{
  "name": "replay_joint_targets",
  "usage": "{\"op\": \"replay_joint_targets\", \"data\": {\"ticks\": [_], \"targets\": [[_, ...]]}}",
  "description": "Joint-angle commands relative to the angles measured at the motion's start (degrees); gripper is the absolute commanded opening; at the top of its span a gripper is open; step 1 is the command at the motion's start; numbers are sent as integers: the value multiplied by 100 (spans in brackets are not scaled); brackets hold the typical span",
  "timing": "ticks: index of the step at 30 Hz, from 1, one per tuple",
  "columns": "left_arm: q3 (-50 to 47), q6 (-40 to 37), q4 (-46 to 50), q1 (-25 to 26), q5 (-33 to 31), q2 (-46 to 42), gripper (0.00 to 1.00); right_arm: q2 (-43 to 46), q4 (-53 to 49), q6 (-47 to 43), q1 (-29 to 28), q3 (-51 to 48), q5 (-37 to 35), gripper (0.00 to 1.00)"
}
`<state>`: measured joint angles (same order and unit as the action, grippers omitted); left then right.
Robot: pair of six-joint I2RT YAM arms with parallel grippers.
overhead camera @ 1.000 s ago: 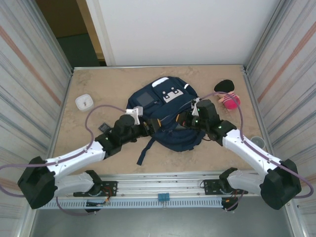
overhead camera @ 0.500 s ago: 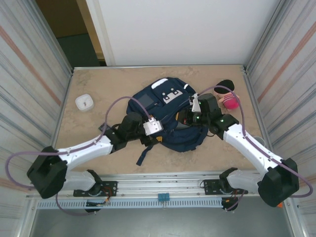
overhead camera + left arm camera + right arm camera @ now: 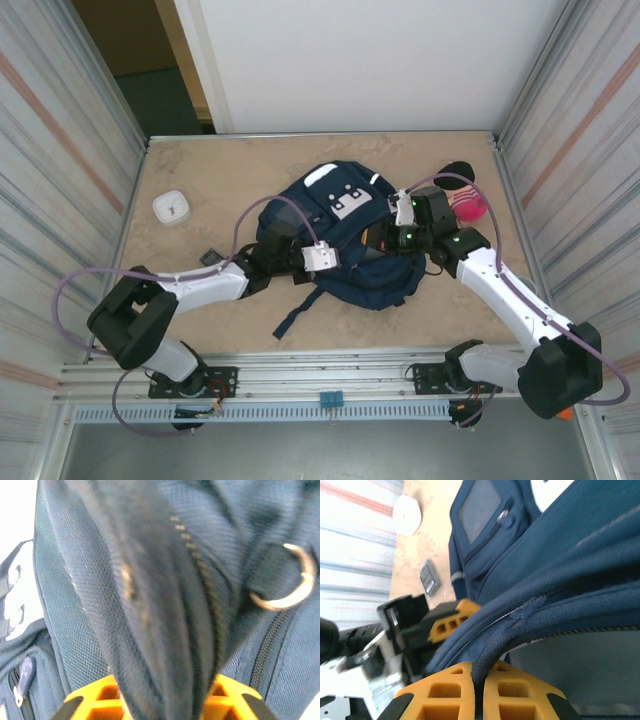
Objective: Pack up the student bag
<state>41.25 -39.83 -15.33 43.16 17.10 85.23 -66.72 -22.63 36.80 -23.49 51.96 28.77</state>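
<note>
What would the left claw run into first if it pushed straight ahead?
The navy backpack: a fold of its fabric sits inside the left claw, with more bag cloth right ahead.

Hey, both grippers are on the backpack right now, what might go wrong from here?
The left gripper and right gripper each pinch only a fold of the student bag; if they pull apart, a fold may slip out and the fabric drop back. The pink object lies right beside the right arm, so a swing outward might knock it away.

Overhead far — wrists close on bag [image 3: 370, 285]
</note>
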Motion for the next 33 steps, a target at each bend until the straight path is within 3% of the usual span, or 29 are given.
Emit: {"op": "replay_joint_targets", "data": {"ticks": [1,4,6,8,10,13,16,22,26,33], "targets": [[59,621,417,89,954,-478,0,30,-57,-401,257,51,-13,0],[3,1102,555,189,1191,-595,0,-99,-41,-521,401,3,-189,0],[51,1430,652,219,1220,-561,0,-141,-91,-529,416,22,-297,13],[170,1774,767,219,1189,-456,0,-24,-329,-514,366,71,-514,34],[347,1984,1009,210,1224,-349,0,305,-734,-515,179,151,-1107,40],[562,2382,1243,112,1455,-221,0,916,-1506,-352,-381,301,-2323,42],[644,2715,1257,-6,1726,-174,0,1449,-2005,201,-1299,251,-3412,41],[882,2939,1537,-80,1948,-60,0,1210,-2536,1370,-3294,296,-5258,40],[1014,3010,1682,-90,2029,57,0,551,-2349,1472,-3847,548,-5631,41],[1042,3135,1623,-132,2113,82,0,-524,-2405,1425,-3892,1085,-5800,45]]}}
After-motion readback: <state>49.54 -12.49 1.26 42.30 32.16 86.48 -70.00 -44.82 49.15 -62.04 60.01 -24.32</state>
